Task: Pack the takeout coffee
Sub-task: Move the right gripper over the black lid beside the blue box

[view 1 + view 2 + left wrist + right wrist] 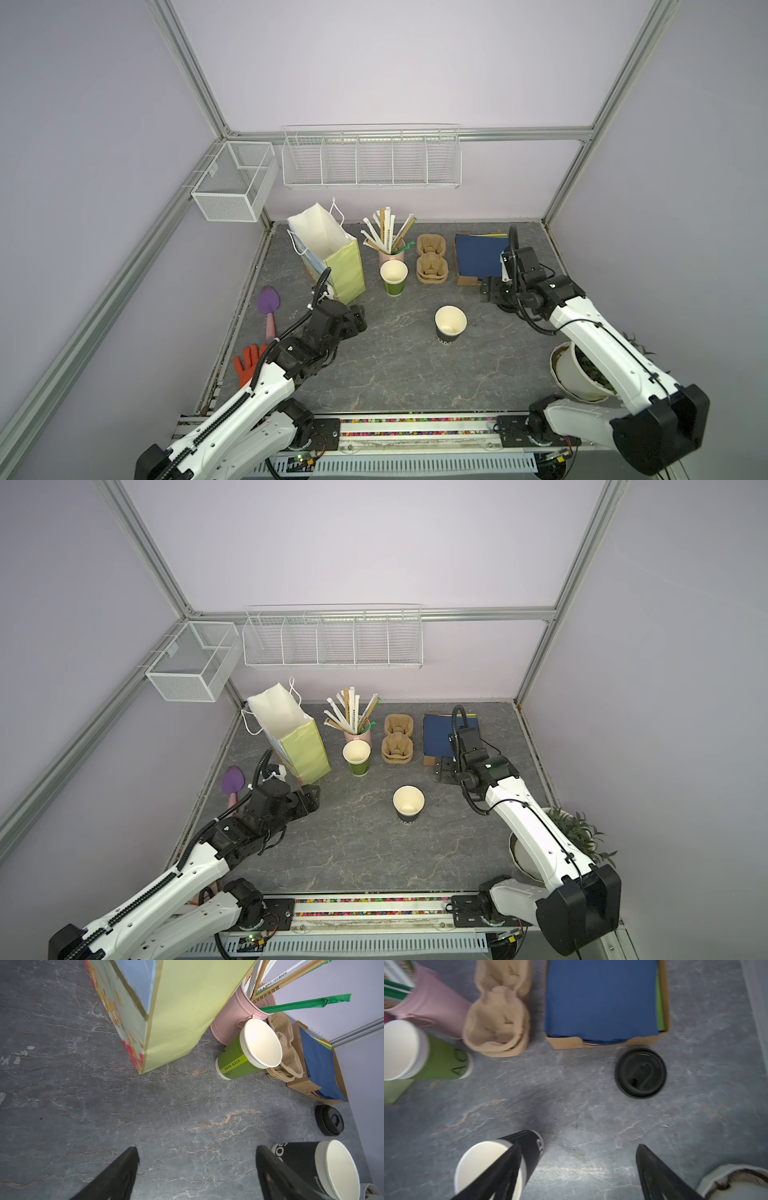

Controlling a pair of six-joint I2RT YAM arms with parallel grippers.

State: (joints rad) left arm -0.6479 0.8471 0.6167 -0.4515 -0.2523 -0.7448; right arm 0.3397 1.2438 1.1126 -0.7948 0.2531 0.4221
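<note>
The takeout coffee, a black disposable paper cup (450, 328) with a cream-white interior, stands upright and uncovered near the middle of the grey marbled tabletop (395, 374), well apart from the tall yellow-green paper gift bag (347, 270) that stands open at the rear left. A round black plastic lid (640, 1073) lies flat on the tabletop just in front of the cardboard box of blue napkins (601, 997). The right gripper (578, 1147) is near this lid. We see its jaws spread apart with nothing between them, and the lid lies ahead of the fingertips, not within their span. The left gripper (195, 1148) hangs over bare tabletop beside the bag, its jaws likewise apart and empty, and the black cup shows just beyond one finger (270, 1167). We judge that packing is at an early step: the cup is neither capped nor bagged, and the lid is not yet in hand. The next move calls for the right gripper to advance until the lid sits between its fingers, then close on the rim without pushing the lid against the box. We would then centre the lid over the cup mouth and press it down evenly, since the light, empty cup could tip under an off-centre load
</note>
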